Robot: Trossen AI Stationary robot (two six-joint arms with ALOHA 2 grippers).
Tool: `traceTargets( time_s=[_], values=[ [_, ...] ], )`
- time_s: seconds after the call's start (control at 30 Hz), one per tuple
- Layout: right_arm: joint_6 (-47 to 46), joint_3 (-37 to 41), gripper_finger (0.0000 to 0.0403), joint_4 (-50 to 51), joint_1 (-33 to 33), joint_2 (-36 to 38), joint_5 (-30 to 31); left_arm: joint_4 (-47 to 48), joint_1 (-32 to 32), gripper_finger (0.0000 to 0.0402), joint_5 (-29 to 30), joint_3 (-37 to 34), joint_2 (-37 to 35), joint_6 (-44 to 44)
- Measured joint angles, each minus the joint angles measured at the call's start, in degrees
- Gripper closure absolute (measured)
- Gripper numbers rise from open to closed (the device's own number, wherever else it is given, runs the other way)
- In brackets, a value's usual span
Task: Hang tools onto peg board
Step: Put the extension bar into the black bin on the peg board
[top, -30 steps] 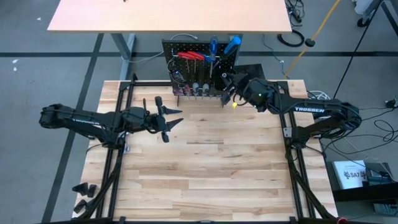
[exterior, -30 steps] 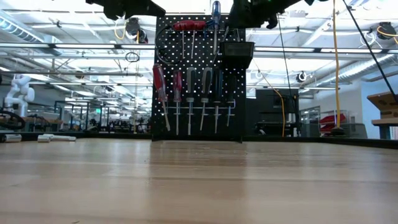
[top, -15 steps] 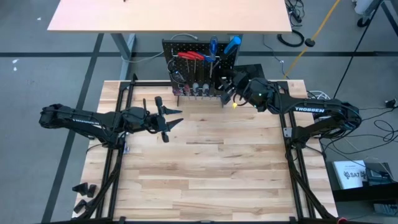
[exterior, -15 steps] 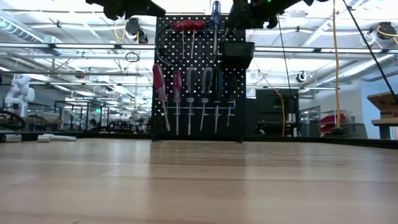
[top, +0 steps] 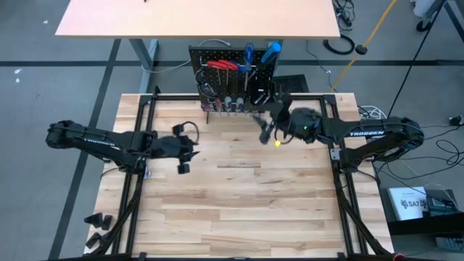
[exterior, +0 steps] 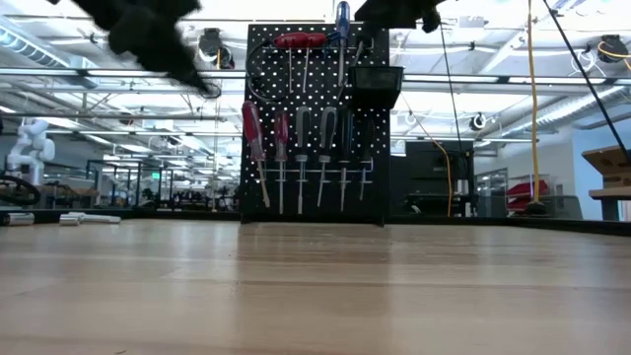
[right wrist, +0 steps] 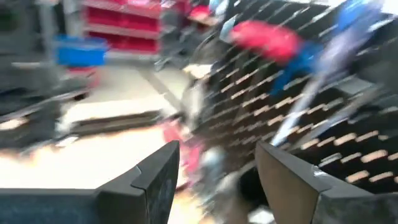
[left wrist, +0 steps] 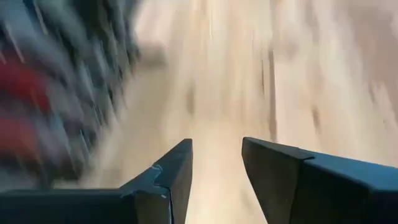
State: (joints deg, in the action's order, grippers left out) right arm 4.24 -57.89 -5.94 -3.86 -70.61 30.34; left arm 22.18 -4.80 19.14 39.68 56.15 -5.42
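Peg board (exterior: 314,118) upright at table's (top: 239,196) far edge, tools (exterior: 306,148) hung. Right gripper (top: 267,133) just before it, fingers spread, empty. Left gripper (top: 185,148) over table's left part, fingers spread, empty.

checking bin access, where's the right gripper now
In the high view the right gripper hangs over the table just in front of the black peg board, below its right end.

A robotics lab or industrial workshop is showing here. Beyond the wooden table (exterior: 315,286), a wide hall is stretching away under exposed ceiling beams (exterior: 118,79) and strip lights. A white robot figure (exterior: 30,143) is standing far off, red storage bins (right wrist: 118,18) are lining shelves, and cables (top: 341,45) are lying on the grey floor (top: 58,94).
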Motion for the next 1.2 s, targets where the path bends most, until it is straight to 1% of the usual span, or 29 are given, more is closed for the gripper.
traceTargets(
  time_s=[0.03,0.1,0.17,0.27,0.37,0.43,0.53,0.7,0.83,1.0,1.13,1.2],
  values=[
    [-1.73,0.0,0.0198,2.02,0.91,-0.03,-1.87,4.61,-0.19,0.0254,0.01,0.0,0.01,5.52],
    [-4.73,0.0,0.0198,6.1,2.4,-0.12,-7.71,12.11,-0.19,0.0254,0.02,-0.02,0.02,15.76],
    [-6.99,0.0,0.0198,8.76,3.72,-0.62,-13.83,17.46,-0.07,0.0254,0.29,-0.02,0.02,24.51],
    [-9.46,0.0,0.0198,11.13,5.77,-1.71,-20.27,22.96,1.51,0.0254,4.42,-0.02,-0.01,36.31],
    [-10.8,0.0,0.0198,12.29,8.03,-3.24,-22.04,28.4,4.91,0.0254,9.98,-0.02,-0.01,40.92],
    [-10.66,0.0,0.0197,12.73,9.46,-4.37,-22.25,30.79,7.86,0.0254,11.45,-0.02,-0.01,42.39],
    [-9.49,0.0,0.0197,13.05,11.25,-5.59,-22.27,30.14,11.8,0.0254,10.14,-0.02,0.2,41.58],
    [-5.34,0.0,0.0197,12.96,13.2,-6.2,-22.32,23.78,16.09,0.0254,1.96,-0.02,2.22,31.27],
    [-4.74,0.0,0.0197,12.28,13.63,-5.84,-22.33,22.63,20.1,0.0254,-3.88,-0.02,5.03,25.63],
    [-2.91,0.0,0.0197,9.86,13.62,-5.83,-22.33,22.1,24.87,0.0254,-5.56,-0.02,9.48,19.31],
    [-3.19,0.0,0.0197,9.92,13.62,-5.81,-22.64,20.77,27.77,0.0254,-5.8,-0.02,12.01,15.01],
    [-3.83,0.0,0.0197,9.9,13.62,-5.81,-22.7,20.62,28.87,0.0254,-6.87,-0.02,12.57,13.25]
  ],
)
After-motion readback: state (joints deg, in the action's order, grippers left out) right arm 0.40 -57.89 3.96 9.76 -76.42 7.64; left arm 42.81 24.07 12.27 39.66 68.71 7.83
